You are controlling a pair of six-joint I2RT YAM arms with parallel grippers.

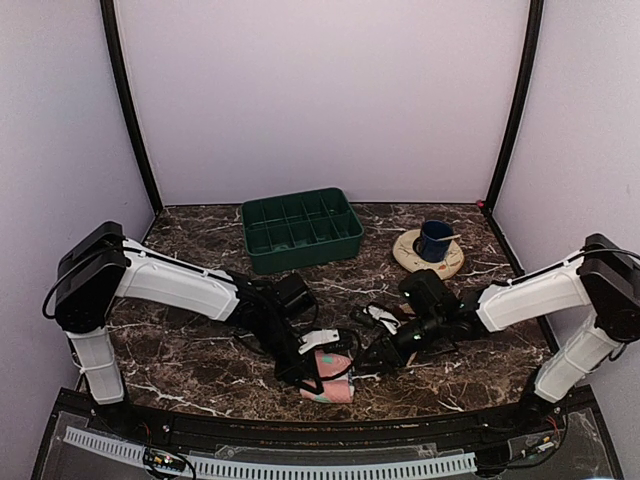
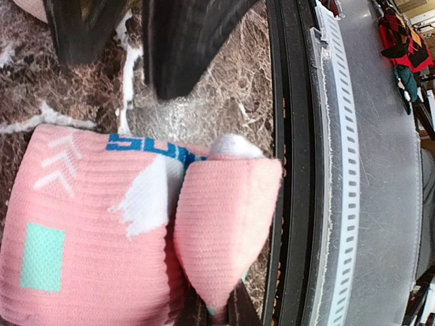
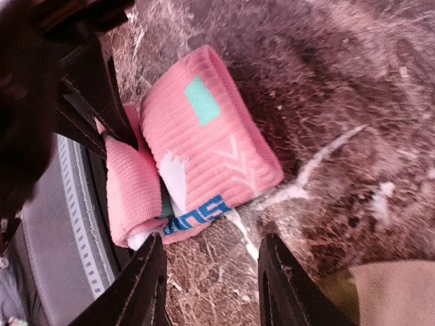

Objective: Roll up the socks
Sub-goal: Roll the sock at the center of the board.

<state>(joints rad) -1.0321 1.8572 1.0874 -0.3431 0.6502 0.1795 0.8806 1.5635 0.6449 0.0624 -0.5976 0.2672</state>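
The pink sock (image 1: 335,388), with teal and white patches, lies partly rolled near the table's front edge. It also shows in the left wrist view (image 2: 88,231) and the right wrist view (image 3: 204,142). My left gripper (image 1: 322,378) is shut on a folded pink flap of that sock (image 2: 224,224), pinched between its fingertips (image 2: 219,302). My right gripper (image 1: 372,358) is open and empty (image 3: 211,285), just right of the sock's end and over bare marble. A tan fabric patch (image 3: 380,292), likely the tan sock, shows at the lower right of the right wrist view.
A green compartment tray (image 1: 300,230) stands at the back centre. A blue cup (image 1: 436,240) sits on a cream plate (image 1: 412,256) at the back right. The table's black front rim (image 2: 292,170) and a grey perforated strip (image 2: 353,170) lie right beside the sock.
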